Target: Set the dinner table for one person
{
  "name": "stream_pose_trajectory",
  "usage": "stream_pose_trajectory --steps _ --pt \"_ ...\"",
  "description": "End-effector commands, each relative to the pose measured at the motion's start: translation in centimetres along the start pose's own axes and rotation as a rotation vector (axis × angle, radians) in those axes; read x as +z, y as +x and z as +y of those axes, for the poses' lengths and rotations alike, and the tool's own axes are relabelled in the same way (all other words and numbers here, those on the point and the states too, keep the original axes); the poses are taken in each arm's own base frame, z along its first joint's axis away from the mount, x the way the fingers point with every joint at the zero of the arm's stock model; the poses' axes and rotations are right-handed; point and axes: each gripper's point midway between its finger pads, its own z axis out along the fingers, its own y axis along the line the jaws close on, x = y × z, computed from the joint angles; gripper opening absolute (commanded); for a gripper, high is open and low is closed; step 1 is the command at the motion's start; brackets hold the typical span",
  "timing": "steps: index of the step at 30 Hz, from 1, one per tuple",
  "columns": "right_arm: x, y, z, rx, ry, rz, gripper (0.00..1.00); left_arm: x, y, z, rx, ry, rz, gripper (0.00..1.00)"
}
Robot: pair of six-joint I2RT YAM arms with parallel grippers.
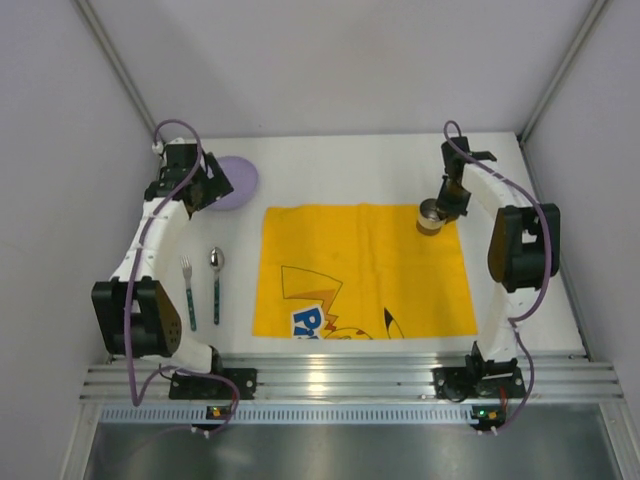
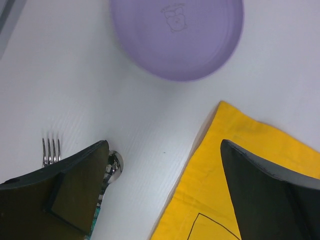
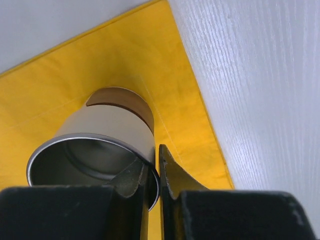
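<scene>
Steel cup [image 3: 110, 135]: rim pinched by right end effector [image 3: 156, 167], at far right corner of yellow cloth [image 3: 75, 75] on the table [image 3: 260, 75]. Advised: hold upright, release once seated flat (rim grips probably tip easily). Left end effector [image 2: 165, 150]: spread, empty.

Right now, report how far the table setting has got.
Done: the yellow cloth lies spread on the white table. In hand: the right hand holds the metal cup by its rim at the cloth's far right corner. Left: the purple plate, fork and spoon lie off the cloth; the open left hand hovers near the plate.
</scene>
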Motion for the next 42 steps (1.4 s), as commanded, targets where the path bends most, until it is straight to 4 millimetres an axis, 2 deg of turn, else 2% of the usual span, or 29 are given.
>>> stream_pose_trajectory --steps 1,2,3,4,5,6,8,10,11,13,14,16,17,18,21,22,24,25,27,33,35,37,38,40,42 --pt "1.0 -0.2 0.1 0.002 -0.008 -0.032 0.06 1.7 -1.7 -0.2 -0.036 0.037 -0.03 0.98" --pt "1.2 0.2 0.0 0.003 -0.009 -0.019 0.21 2.0 -1.9 -0.2 -0.032 0.043 -0.027 0.98" --pt "1.1 0.3 0.0 0.002 -0.012 -0.02 0.31 2.1 -2.8 -0.2 -0.032 0.047 -0.041 0.99" --pt "0.9 0.4 -0.1 0.006 -0.013 -0.02 0.41 2.8 -2.8 0.0 -0.03 0.041 -0.034 0.98" --pt "0.4 0.4 -0.1 0.01 -0.02 -0.029 0.6 3.0 -3.2 0.1 -0.029 0.035 -0.041 0.98" --pt "0.0 0.4 -0.2 0.014 -0.027 -0.035 0.68 3.1 -4.0 0.3 -0.029 0.023 -0.061 0.98" --pt "-1.6 -0.2 -0.1 0.023 -0.046 -0.068 0.85 4.3 -4.3 1.0 -0.037 -0.007 -0.064 0.98" --pt "-2.8 -0.5 -0.1 0.031 -0.06 -0.085 0.91 5.3 -4.9 1.9 -0.061 -0.03 -0.065 0.99" --pt "-4.1 -1.1 -0.1 0.038 -0.074 -0.113 0.95 6.7 -4.3 2.3 -0.064 -0.045 -0.036 0.99" --pt "-6.2 -1.5 0.1 0.046 -0.102 -0.14 0.96 7.7 -4.9 2.7 -0.079 -0.054 -0.036 0.99" --pt "-7.2 -2.0 0.0 0.056 -0.11 -0.161 0.96 9.2 -4.2 2.9 -0.079 -0.063 -0.011 0.98" --pt "-8.7 -2.3 -0.1 0.066 -0.123 -0.183 0.97 10.5 -4.4 3.0 -0.087 -0.063 -0.006 0.98" --pt "-10.2 -2.6 -0.3 0.072 -0.132 -0.21 0.98 11.1 -4.5 3.1 -0.097 -0.065 -0.007 0.98" --pt "-10.9 -2.6 -0.4 0.076 -0.135 -0.221 0.98 12.4 -4.2 3.2 -0.1 -0.072 0.009 0.98" --pt "-13.2 -2.8 -0.9 0.085 -0.152 -0.254 0.98 14.1 -4.2 3.2 -0.113 -0.07 0.02 0.98" --pt "-13.9 -2.7 -1.1 0.087 -0.16 -0.264 0.98 15.2 -3.4 3.6 -0.112 -0.082 0.043 0.98" --pt "-14.4 -2.2 -1.4 0.087 -0.16 -0.255 0.98 16.2 -3.3 3.7 -0.115 -0.091 0.051 0.97" --pt "-14.6 -2.1 -1.6 0.087 -0.157 -0.255 0.98 17.3 -2.5 4.0 -0.116 -0.102 0.071 0.97" --pt "-14.9 -1.6 -2.0 0.091 -0.156 -0.255 0.98 18.1 -2.7 4.1 -0.126 -0.1 0.072 0.96" --pt "-14.6 -0.7 -3.4 0.116 -0.129 -0.241 0.98 20.9 -1.0 4.2 -0.144 -0.093 0.123 0.83" --pt "-14.7 -0.8 -3.6 0.12 -0.126 -0.241 0.98 21.5 -0.3 4.2 -0.15 -0.087 0.144 0.67" --pt "-14.6 -0.9 -3.7 0.127 -0.121 -0.237 0.98 21.9 0.1 4.0 -0.156 -0.076 0.155 0.42" --pt "-14.7 -1.0 -3.7 0.129 -0.121 -0.241 0.98 22.0 0.1 4.0 -0.159 -0.075 0.155 0.15" --pt "-14.7 -1.1 -3.8 0.13 -0.117 -0.239 0.97 22.0 0.1 3.8 -0.158 -0.066 0.158 0.0" --pt "-14.8 -1.1 -3.7 0.129 -0.118 -0.24 0.97 21.9 -0.2 3.6 -0.148 -0.053 0.155 0.0"
